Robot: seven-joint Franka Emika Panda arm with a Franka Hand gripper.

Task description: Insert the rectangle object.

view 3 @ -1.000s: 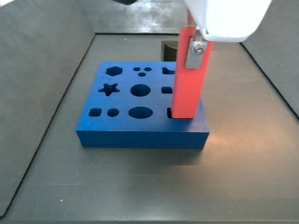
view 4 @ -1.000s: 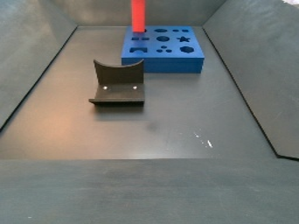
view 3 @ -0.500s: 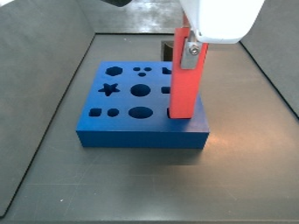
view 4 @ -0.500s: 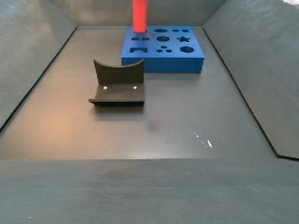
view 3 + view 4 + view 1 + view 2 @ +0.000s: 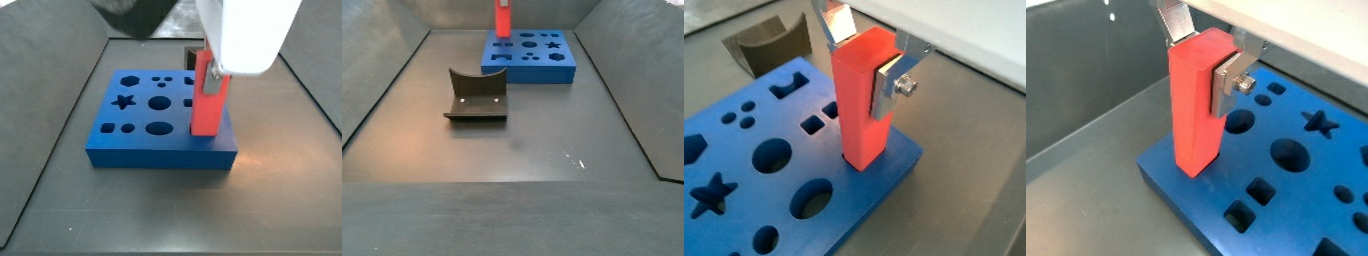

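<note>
Gripping the long slim bright red rectangular bar [image 5: 865, 100] near its top, gripper [image 5: 867, 62] jaws clamped on it, bar upright, lower end in a corner hole of the blue block with shaped holes [image 5: 764, 175].

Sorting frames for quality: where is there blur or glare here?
In a side view, a dark smear blurs above the gripper holding the rectangle object; in the other side view, a small glint marks the floor; both wrist views look sharp.
</note>
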